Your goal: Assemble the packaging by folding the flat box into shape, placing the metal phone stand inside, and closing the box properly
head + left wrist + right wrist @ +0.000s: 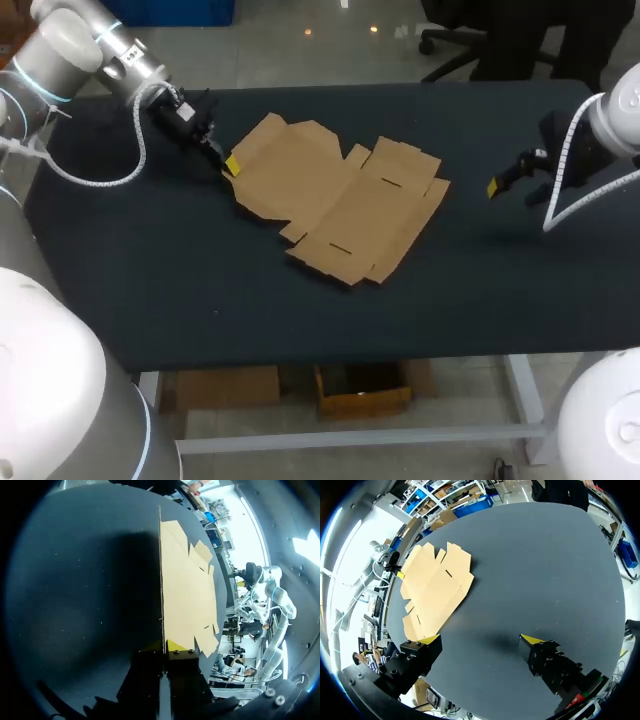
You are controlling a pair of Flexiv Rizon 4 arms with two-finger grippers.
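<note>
The flat brown cardboard box (335, 200) lies unfolded in the middle of the black table, its flaps spread out. My left gripper (228, 165) is at the box's left edge. In the left wrist view the gripper (164, 647) is shut on that thin cardboard edge, and the sheet (187, 585) stretches away ahead of it. My right gripper (495, 187) hovers to the right of the box, apart from it. Its fingers (431, 639) stand wide open with nothing between them, and the box (432, 587) lies ahead of it. No metal phone stand shows in any view.
The black table top (150, 280) has bare room in front of the box and to its right, under my right gripper. The table's front edge (380, 358) runs well below the box.
</note>
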